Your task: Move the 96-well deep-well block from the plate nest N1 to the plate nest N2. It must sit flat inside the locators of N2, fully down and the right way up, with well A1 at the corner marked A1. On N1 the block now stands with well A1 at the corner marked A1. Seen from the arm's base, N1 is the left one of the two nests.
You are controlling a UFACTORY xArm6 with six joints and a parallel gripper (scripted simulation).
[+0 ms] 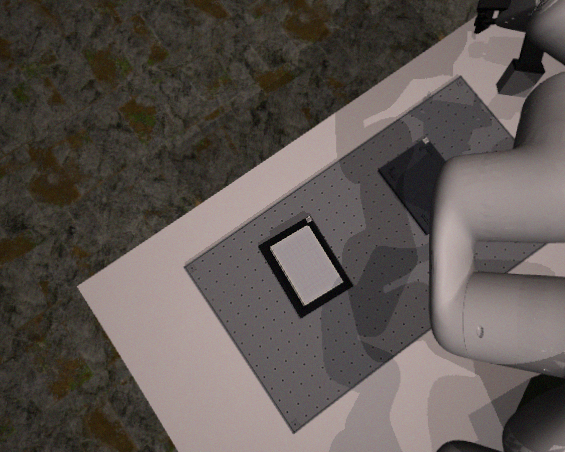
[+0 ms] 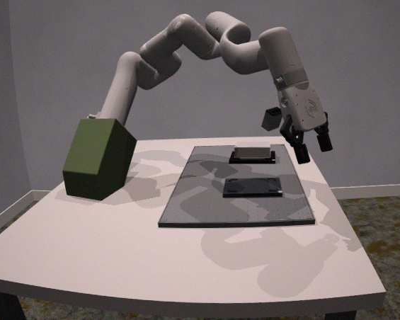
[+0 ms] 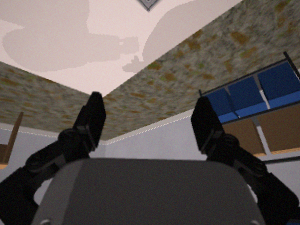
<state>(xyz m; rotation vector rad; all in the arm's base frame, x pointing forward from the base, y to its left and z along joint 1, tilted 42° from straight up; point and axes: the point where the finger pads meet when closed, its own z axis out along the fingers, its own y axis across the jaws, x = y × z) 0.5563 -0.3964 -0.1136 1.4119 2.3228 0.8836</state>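
top: arm (image 1: 506, 210) hides part of N2 (image 1: 411, 185) from us | corner marks too small to read | wrist: both nests out of our view, shelf (image 3: 260, 89) blurred

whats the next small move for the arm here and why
Probably swing the open hand over the deep-well block and turn it to point down. It hangs empty and tilted past the perforated plate's edge, well away from the block, which sits in its nest N1; N2 is bare.

Lab automation bench

A perforated grey deck plate (image 2: 199, 212) on the bench (image 2: 93, 248) carries two plate nests (image 2: 252, 187); beside it a robot arm (image 2: 156, 60) stands on a green pedestal (image 2: 93, 159).
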